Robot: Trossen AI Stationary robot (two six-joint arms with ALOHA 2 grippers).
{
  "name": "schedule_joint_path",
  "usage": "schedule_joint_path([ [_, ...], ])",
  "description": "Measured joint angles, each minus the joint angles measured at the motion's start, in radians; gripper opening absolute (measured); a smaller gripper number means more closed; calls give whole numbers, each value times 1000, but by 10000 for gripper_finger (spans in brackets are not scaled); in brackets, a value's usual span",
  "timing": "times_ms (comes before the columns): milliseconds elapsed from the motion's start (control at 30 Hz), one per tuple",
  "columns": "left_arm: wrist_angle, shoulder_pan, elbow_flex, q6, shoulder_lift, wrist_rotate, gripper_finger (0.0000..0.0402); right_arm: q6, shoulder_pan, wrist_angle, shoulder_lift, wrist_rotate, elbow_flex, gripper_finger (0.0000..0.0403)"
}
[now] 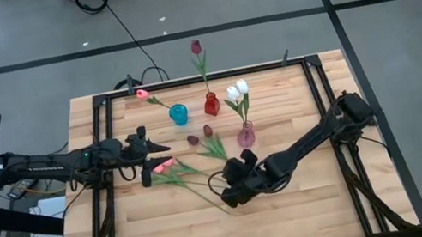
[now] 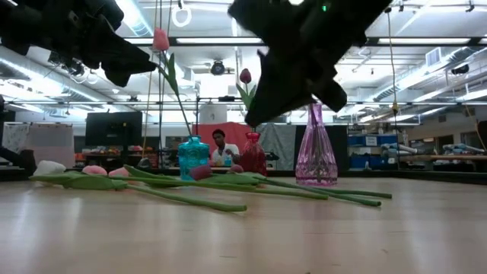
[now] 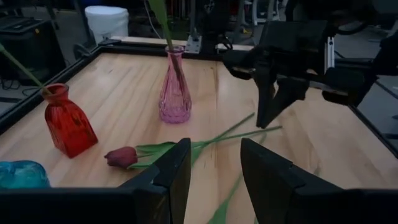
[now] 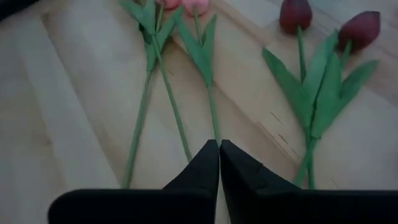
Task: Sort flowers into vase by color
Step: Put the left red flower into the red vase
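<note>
Three vases stand at the table's far middle: a blue vase [image 1: 179, 114] with a pink tulip, a red vase [image 1: 211, 104] with a dark red tulip, and a pink glass vase [image 1: 245, 136] with white tulips. Two pink tulips [image 1: 165, 167] and two dark red tulips [image 1: 201, 136] lie flat on the table. My right gripper [image 1: 229, 194] hangs shut above the pink tulips' stem ends [image 4: 186, 134], clear of the table in the low view [image 2: 256, 118]. My left gripper [image 3: 214, 180] waits open at the table's left, level, with nothing between its fingers.
A black frame [image 1: 97, 112] runs around the wooden table top. The loose stems [image 2: 198, 199] stretch across the table's middle between the two arms. In the low view a person [image 2: 221, 146] sits in the room behind the table.
</note>
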Motion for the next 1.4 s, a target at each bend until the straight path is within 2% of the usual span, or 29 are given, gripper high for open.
schedule_joint_path([
  [100, -26, 0, 0, 9, 0, 0, 146, 5, 9, -30, 20, 79, 0, 31],
  [200, -29, 0, 0, 15, 0, -2, 146, 104, 22, -123, 21, 200, 0, 36],
  [300, -28, 0, 0, 17, 0, -3, 146, 183, 22, -213, 21, 191, -5, 51],
  [367, -26, 0, 0, 35, 0, -3, 146, 191, 18, -180, 23, 176, -25, 70],
  [600, 0, 0, 0, 63, 0, -6, 146, 109, -11, 113, 24, 179, -143, 162],
  [700, -2, 0, 0, 63, 0, -6, 146, 101, -35, 162, 24, 171, -181, 182],
  [900, -2, 0, 0, 63, 0, -6, 146, 6, -80, 330, 24, 146, -243, 175],
  [1133, -2, 0, 0, 63, 0, -6, 146, -31, -109, 346, 24, 135, -282, 147],
  [1400, -2, 0, 0, 62, 0, -5, 146, -44, -125, 354, 24, 86, -290, 133],
])
